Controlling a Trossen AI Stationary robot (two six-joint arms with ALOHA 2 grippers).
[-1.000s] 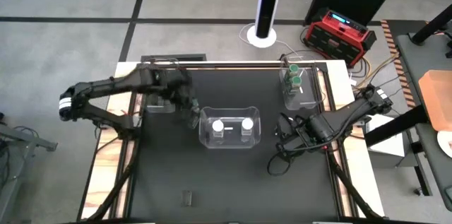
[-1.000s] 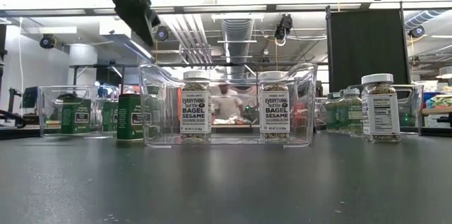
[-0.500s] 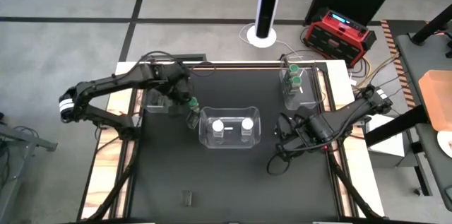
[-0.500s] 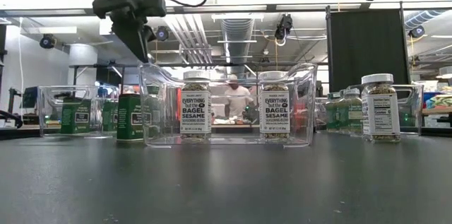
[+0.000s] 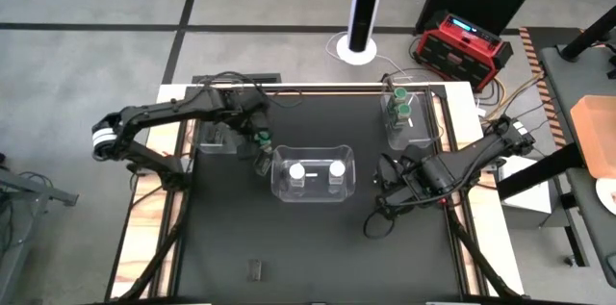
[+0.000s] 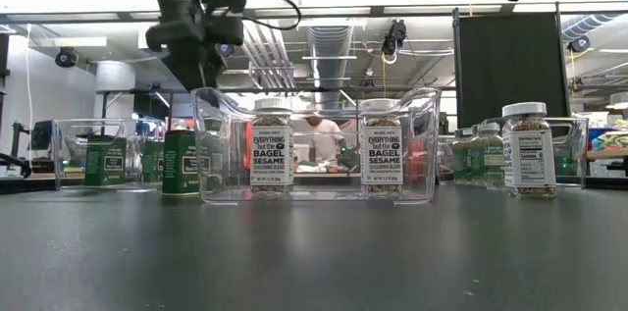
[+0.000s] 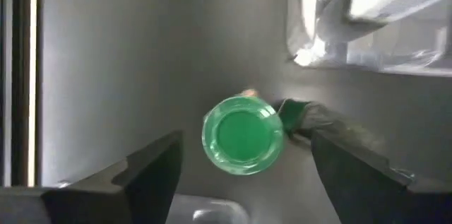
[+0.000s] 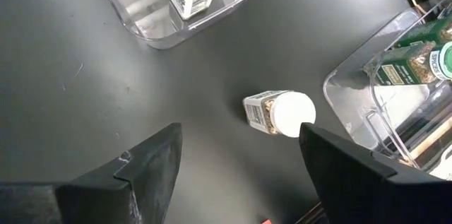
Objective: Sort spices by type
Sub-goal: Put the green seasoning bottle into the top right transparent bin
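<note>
Left wrist view gives you the clearest read: your left end effector (image 7: 244,174) hangs spread above the green-lidded jar (image 7: 243,135), one finger to each side, touching nothing. That jar stands upright on the bench (image 5: 318,238) just beside the left wall of the middle clear bin (image 5: 314,196), which already holds two white-lidded bagel sesame jars (image 6: 272,147). The left bin (image 6: 96,153) with the green-labelled jars sits close behind it.

Your risk, as I judge it, is the tight gap: come down off-centre and a finger could strike the lid or catch the middle bin's rim, tipping the jar or shoving the bin. A shallow grip on the round lid could also let it slip during the lift.

Your right end effector (image 8: 240,160) waits spread over the lone white-lidded jar (image 8: 280,113) standing on the bench between the middle bin and the right bin (image 5: 408,118).
</note>
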